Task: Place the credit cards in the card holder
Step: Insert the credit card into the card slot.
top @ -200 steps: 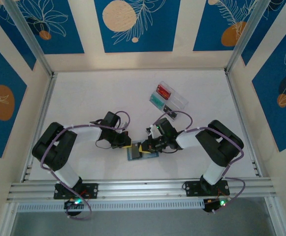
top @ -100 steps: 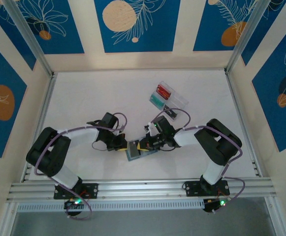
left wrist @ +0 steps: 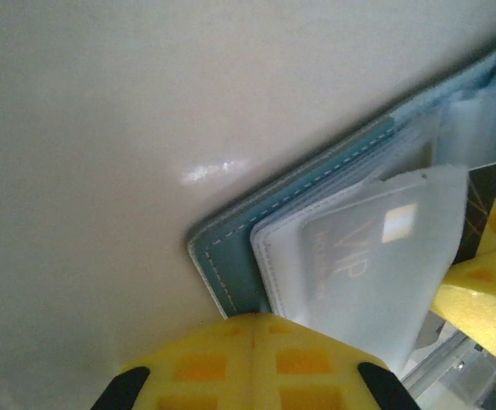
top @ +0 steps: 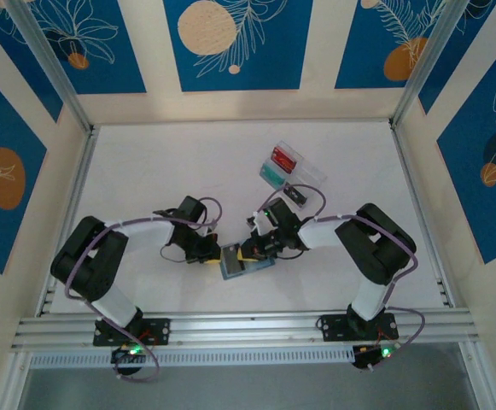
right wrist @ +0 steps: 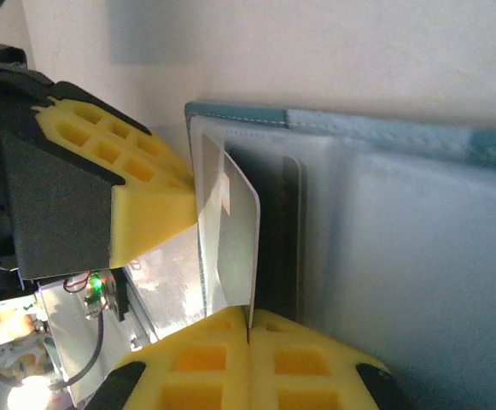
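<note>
The white table [top: 145, 179] is seen from above, and a clear tray [top: 292, 168] is placed on its far part, well apart from the end effectors. The card holder [top: 246, 265] is laid open and flat near the front edge of the table, between the two end effectors. The left end effector [top: 217, 254] is held with its fingers together, touching the left edge of the card holder. The right end effector [right wrist: 249, 318] is clamped on the raised edge of a thin pale sheet in the card holder, beside a dark credit card [right wrist: 271, 231]. A pale card [left wrist: 358, 248] marked VIP is seen inside a sleeve.
</note>
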`<state>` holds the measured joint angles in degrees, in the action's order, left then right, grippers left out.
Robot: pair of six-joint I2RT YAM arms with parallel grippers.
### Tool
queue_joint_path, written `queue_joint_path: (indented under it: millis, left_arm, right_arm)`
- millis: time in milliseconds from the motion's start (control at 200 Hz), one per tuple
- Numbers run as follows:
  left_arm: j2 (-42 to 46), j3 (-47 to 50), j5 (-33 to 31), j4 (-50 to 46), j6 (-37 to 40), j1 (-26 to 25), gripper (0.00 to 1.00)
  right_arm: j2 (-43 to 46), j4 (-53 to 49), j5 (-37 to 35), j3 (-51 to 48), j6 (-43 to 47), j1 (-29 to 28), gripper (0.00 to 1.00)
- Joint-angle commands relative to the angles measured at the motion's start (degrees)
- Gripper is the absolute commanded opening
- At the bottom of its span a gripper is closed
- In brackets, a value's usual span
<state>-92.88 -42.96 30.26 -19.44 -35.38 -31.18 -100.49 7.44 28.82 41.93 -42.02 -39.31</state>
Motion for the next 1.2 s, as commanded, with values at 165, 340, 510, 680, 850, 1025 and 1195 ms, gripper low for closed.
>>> queue_joint_path:
  millis: [165, 340, 510, 680, 850, 1025, 1195]
  left_arm:
    - [-3.1, 0.8, -2.5, 0.5, 1.1, 0.0, 0.0]
    - [-3.3, 1.2, -2.5, 0.8, 1.0, -0.1, 0.0]
    - [-3.4, 1.3, -2.8, 1.0, 0.8, 0.0, 0.0]
    - [-3.9, 1.5, -3.5, 0.7, 1.0, -0.1, 0.0]
    - [-4.3, 1.6, -3.1, 1.3, 0.7, -0.1, 0.0]
    - [-4.2, 1.7, -3.1, 1.3, 0.8, -0.1, 0.0]
    - [-4.4, 2.1, -3.2, 1.5, 0.9, -0.1, 0.0]
  right_arm:
    - [-3.0, -4.7, 0.8, 2.2, 2.3, -0.1, 0.01]
    - [-4.0, -5.8, 1.1, 3.7, 3.1, -0.2, 0.05]
    - [-2.7, -7.3, 0.9, 4.3, 3.1, -0.4, 0.1]
    - [1.2, -12.3, -2.2, 4.4, 3.5, -0.8, 0.28]
    - [1.4, -14.5, -2.6, 4.7, 3.7, -0.8, 0.44]
    - [2.6, -15.4, -2.8, 5.2, 3.9, -1.1, 0.49]
    - [6.8, -21.7, -6.7, 7.6, 6.0, -1.3, 0.53]
